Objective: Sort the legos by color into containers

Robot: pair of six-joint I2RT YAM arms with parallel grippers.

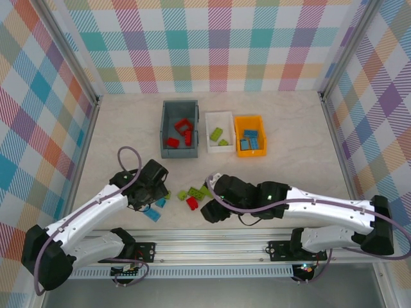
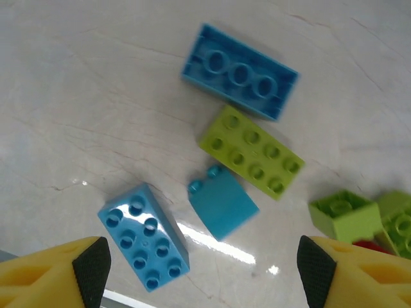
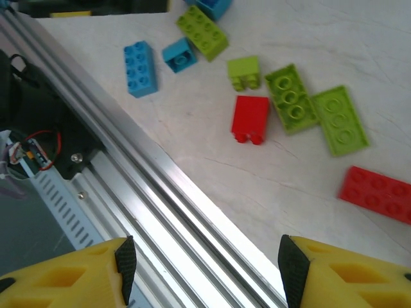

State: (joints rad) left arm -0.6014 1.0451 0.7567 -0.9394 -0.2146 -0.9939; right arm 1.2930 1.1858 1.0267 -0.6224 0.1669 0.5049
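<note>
Your left gripper (image 2: 202,266) hangs low over the near-left part of the table (image 1: 289,173). Its jaws are spread wide and there's nothing clamped between them. Look at what lies under it in the left wrist view. There's a blue brick (image 2: 144,236), studs up, close by the fingertips, and a small blue sloped piece (image 2: 223,205) just beside it. A lime brick (image 2: 252,151) sits a little beyond, and past that an upturned blue brick (image 2: 239,70) shows its hollow side. Off to the right a small lime block (image 2: 343,215) sits against more lime, with a sliver of red at its near edge.

Your right gripper (image 3: 209,264) is spread apart too and carries nothing. It is poised over the table just right of the loose pieces. Its camera gives you more loose pieces. A small red brick (image 3: 250,119) lies just beside an upturned lime brick (image 3: 290,97), a flat lime plate (image 3: 338,119) sits next to that, and a long red brick (image 3: 376,192) lies apart on the right.

From above, your three containers stand in a row farther back on the table. The grey-blue bin (image 1: 164,128) is on the left with red bricks (image 1: 183,131) inside. The white bin (image 1: 219,114) is in the middle with lime pieces (image 1: 217,134). The orange-yellow bin (image 1: 238,138) is on the right, holding blue pieces (image 1: 251,138). The unsorted legos lie near the front edge, between your two grippers.
</note>
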